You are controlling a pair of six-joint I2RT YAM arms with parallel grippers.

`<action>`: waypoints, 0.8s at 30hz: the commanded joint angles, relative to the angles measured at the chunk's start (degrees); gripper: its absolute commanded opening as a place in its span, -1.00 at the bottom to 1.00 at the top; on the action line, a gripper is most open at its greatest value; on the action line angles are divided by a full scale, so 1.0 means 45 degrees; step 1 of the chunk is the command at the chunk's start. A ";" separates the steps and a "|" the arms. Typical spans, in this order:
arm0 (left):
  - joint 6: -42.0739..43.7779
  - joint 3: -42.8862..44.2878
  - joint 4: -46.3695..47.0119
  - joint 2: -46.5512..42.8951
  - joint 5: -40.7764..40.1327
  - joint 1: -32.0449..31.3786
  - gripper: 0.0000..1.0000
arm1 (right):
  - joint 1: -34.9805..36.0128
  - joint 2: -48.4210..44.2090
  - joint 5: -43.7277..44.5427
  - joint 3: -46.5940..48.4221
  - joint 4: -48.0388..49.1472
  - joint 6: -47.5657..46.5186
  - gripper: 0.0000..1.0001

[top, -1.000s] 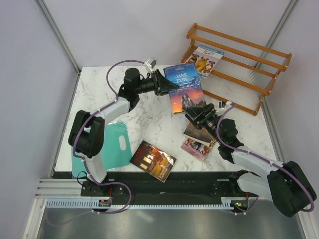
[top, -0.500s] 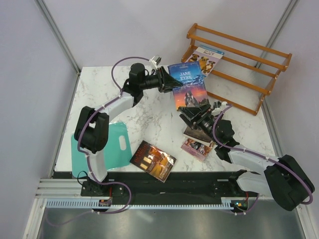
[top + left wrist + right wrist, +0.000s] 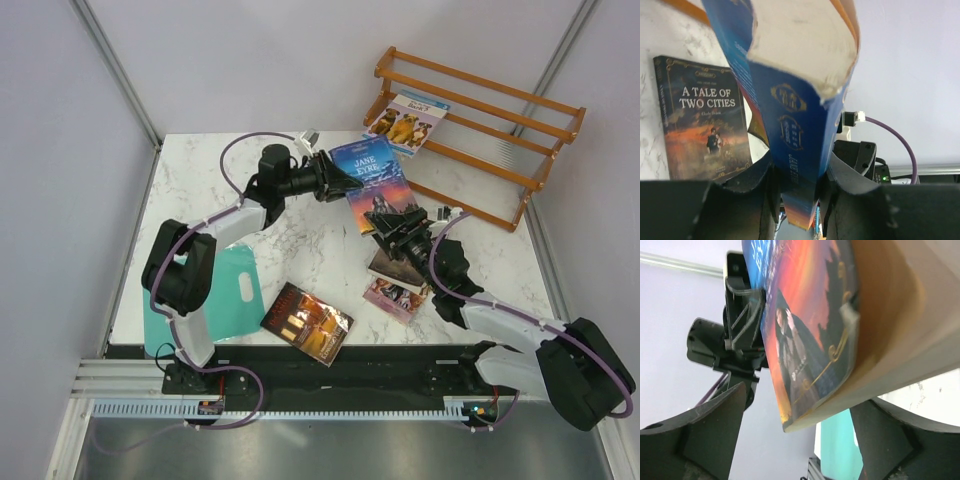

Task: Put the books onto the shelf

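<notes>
Left pincer (image 3: 343, 181) pinches Jane Eyre (image 3: 377, 186) by the spine, holding it tilted off the bench (image 3: 300, 242) at upper centre, near the shelf (image 3: 536, 185) at upper right. Right pincer (image 3: 398, 232) is spread wide around the book's lower corner; touching or not, I cannot tell. The dog book (image 3: 408, 118) leans at the shelf's left end. Under the right arm lie Two Cities and the pink book (image 3: 392, 298). The red-brown book sits lower centre, the teal sheet (image 3: 228, 290) lower left.
</notes>
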 commanded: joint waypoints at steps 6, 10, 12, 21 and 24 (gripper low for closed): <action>0.0456 -0.1614 0.1251 -0.2020 0.1287 -0.0347 -0.96 | -0.0707 -0.2254 0.2037 0.0018 -0.0884 -0.0454 0.38; 0.0573 -0.2103 0.1251 -0.2119 0.1248 -0.0464 -0.96 | -0.1233 -0.1885 0.1061 0.0095 -0.0592 -0.0143 -0.37; 0.0593 -0.2220 0.1251 -0.2158 0.1209 -0.0464 -0.96 | -0.1332 -0.1610 0.0786 0.0232 -0.0630 0.0092 -1.00; 0.2192 -0.2592 -0.0094 -0.2567 0.0820 -0.0308 -0.75 | -0.1878 -0.2761 0.0493 0.0583 -0.2211 -0.0881 -1.00; 0.3130 -0.2553 -0.0798 -0.2646 0.0721 0.0004 -0.25 | -0.2171 -0.3308 0.0181 0.0973 -0.3109 -0.1312 -1.00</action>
